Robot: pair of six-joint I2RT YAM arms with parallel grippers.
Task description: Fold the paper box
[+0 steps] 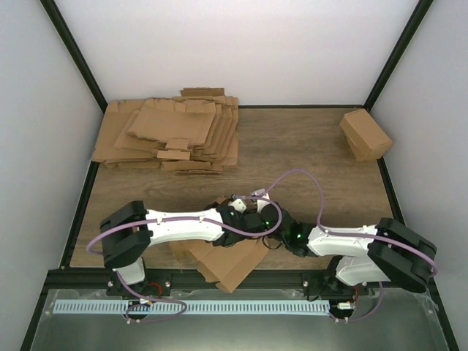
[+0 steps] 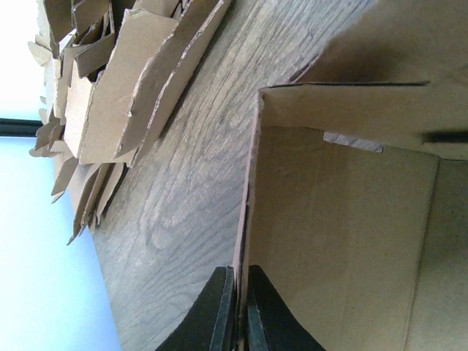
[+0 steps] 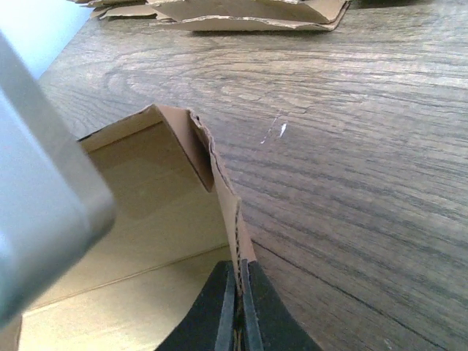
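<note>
- Top view: paper box point(image 1: 228, 267), part-folded, lies at the near edge of the table point(image 1: 314, 168).
- Left wrist: left gripper point(image 2: 238, 274) is closed on an upright box wall, probably bracing it for folding; box interior bare.
- Right wrist: right gripper point(image 3: 238, 269) pinches another wall edge; nothing inside.

No readable text in any view. The paper box point(image 1: 234, 270), the cardboard pile point(image 1: 172, 135) and the bench point(image 1: 307, 153) are plain. No print is legible.
</note>
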